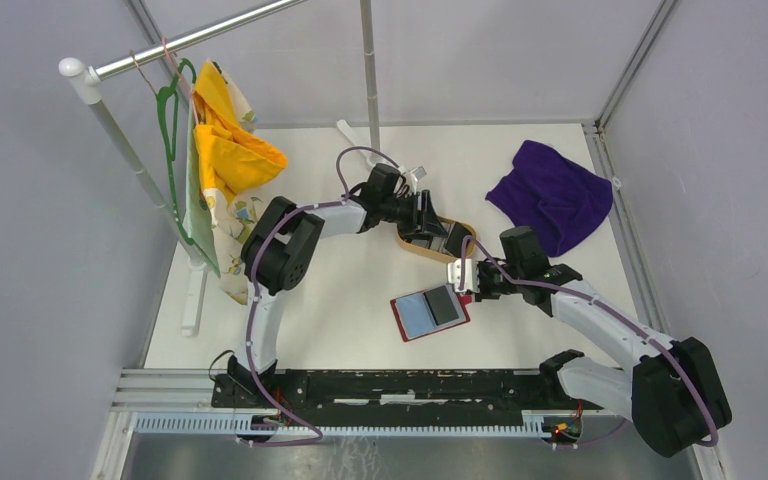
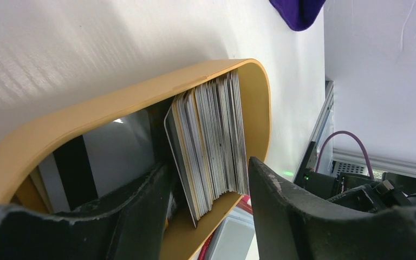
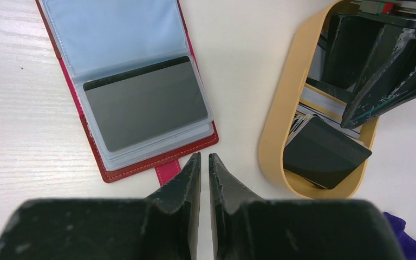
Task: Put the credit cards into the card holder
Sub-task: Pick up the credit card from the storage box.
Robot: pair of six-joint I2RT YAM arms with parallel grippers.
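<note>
The red card holder (image 1: 430, 312) lies open on the table, with a dark grey credit card (image 3: 143, 103) in its lower clear pocket (image 3: 114, 32). A stack of several credit cards (image 2: 211, 141) stands on edge in the tan oval tray (image 2: 141, 100). My left gripper (image 2: 207, 164) is open, one finger on each side of that stack. In the top view it reaches into the tray (image 1: 422, 252). A black card (image 3: 325, 151) lies on top in the tray (image 3: 273, 141). My right gripper (image 3: 205, 157) is shut and empty, just beside the holder's snap tab (image 3: 168, 170).
A purple cloth (image 1: 552, 195) lies at the back right. A rack at the left holds a yellow garment (image 1: 222, 140) and a green hanger (image 1: 170, 120). A vertical pole (image 1: 368, 70) stands at the back. The right arm (image 1: 600, 320) lies close to the tray.
</note>
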